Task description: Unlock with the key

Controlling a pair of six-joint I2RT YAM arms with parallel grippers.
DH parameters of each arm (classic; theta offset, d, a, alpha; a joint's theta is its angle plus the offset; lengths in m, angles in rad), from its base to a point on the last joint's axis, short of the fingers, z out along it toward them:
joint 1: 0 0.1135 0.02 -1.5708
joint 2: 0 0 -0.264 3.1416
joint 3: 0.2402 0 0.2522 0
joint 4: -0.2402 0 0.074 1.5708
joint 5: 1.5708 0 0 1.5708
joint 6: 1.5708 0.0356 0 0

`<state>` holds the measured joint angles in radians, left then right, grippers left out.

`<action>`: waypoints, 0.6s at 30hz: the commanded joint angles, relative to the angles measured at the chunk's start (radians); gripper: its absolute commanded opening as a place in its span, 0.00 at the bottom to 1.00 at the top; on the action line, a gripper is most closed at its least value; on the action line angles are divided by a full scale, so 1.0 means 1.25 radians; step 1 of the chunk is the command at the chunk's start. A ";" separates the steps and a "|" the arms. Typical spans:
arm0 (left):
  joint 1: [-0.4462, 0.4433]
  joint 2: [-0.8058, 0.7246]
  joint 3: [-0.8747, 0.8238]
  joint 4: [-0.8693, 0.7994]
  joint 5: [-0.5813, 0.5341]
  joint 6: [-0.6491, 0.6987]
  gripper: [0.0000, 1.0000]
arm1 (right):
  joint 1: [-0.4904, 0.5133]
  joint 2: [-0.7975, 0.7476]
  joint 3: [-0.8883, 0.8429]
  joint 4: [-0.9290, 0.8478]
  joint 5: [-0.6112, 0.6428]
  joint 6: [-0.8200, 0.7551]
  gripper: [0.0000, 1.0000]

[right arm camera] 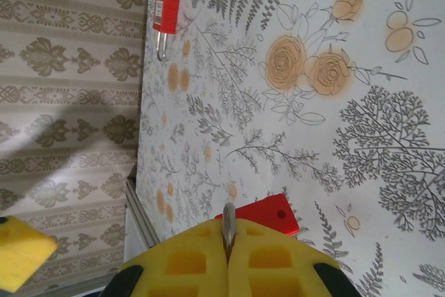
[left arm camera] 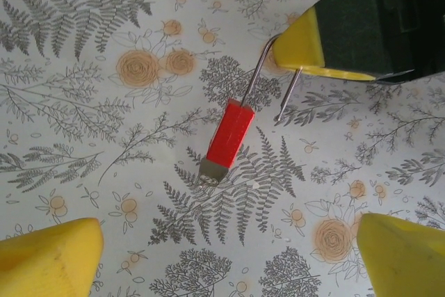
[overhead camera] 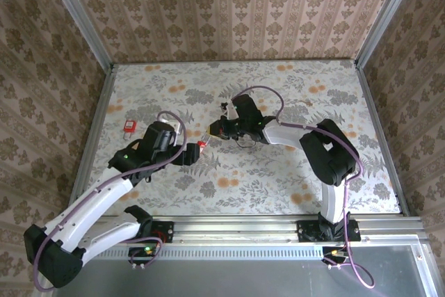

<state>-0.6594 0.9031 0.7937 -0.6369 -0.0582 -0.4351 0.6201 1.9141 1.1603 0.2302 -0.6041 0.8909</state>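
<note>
Yellow pads [left arm camera: 49,259] of the left pincer [left arm camera: 226,259] sit closest to us, spread wide apart with nothing between them but patterned tabletop [left arm camera: 104,137]. Just beyond them is the small red padlock [left arm camera: 230,132], a little left of the tabletop's middle. It is held by its wire shackle [left arm camera: 254,78] in the right pincer [right arm camera: 228,245], which is pressed together on that wire. We take the silvery stub at the body's lower end to be the key [left arm camera: 211,172]. One shackle leg ends free outside the body, so we judge the lock may already have sprung, though we cannot be sure. We also cannot tell whether the body touches the tabletop.

As we see it, the main risk is the thin wire. It is the only hold on the lock, so a twist on the key could swing the whole body round instead of turning the cylinder, or drag the shackle out of the grip. The key stub is short and sits tight against the red body, so the left pincer could easily close on the body by mistake or knock the key loose.

The right pincer's bulk sits just beside the lock and leaves little room on that side. A second red lock [overhead camera: 128,126] lies near the tabletop's left edge, well apart and out of the way.
</note>
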 commanded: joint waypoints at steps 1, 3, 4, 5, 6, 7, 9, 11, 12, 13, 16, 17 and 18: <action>-0.004 0.003 -0.017 -0.005 -0.020 -0.020 0.94 | 0.005 -0.001 -0.017 0.053 -0.029 0.008 0.00; -0.008 0.003 -0.021 0.002 -0.020 -0.023 0.94 | 0.005 -0.007 -0.029 0.053 -0.028 0.001 0.00; -0.012 0.006 -0.024 0.005 -0.020 -0.024 0.94 | 0.005 -0.010 -0.036 0.053 -0.028 -0.001 0.00; -0.015 0.008 -0.025 0.007 -0.021 -0.024 0.94 | 0.005 -0.012 -0.043 0.051 -0.028 -0.004 0.00; -0.019 0.013 -0.026 0.010 -0.024 -0.024 0.94 | 0.005 -0.012 -0.050 0.051 -0.028 -0.005 0.00; -0.024 0.017 -0.026 0.011 -0.029 -0.025 0.94 | 0.005 -0.011 -0.058 0.055 -0.028 -0.006 0.00; -0.033 0.028 -0.031 0.013 -0.035 -0.027 0.94 | 0.005 -0.009 -0.073 0.068 -0.031 -0.001 0.00; -0.047 0.036 -0.033 0.019 -0.041 -0.031 0.94 | 0.005 -0.010 -0.086 0.077 -0.031 0.002 0.00; -0.053 0.040 -0.035 0.022 -0.045 -0.034 0.94 | 0.004 -0.011 -0.092 0.081 -0.031 0.004 0.00; -0.058 0.042 -0.036 0.026 -0.048 -0.038 0.94 | 0.005 -0.014 -0.099 0.085 -0.031 0.004 0.00; -0.070 0.048 -0.037 0.032 -0.056 -0.042 0.94 | 0.005 -0.023 -0.113 0.088 -0.032 0.002 0.00; -0.072 0.050 -0.037 0.033 -0.056 -0.043 0.94 | 0.005 -0.026 -0.117 0.088 -0.032 -0.001 0.00; -0.076 0.053 -0.038 0.036 -0.055 -0.044 0.94 | 0.005 -0.030 -0.121 0.087 -0.033 -0.003 0.00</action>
<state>-0.7429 0.9661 0.7521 -0.6144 -0.1028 -0.4690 0.6201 1.9121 1.0306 0.3130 -0.6228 0.8940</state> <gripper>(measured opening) 0.941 0.059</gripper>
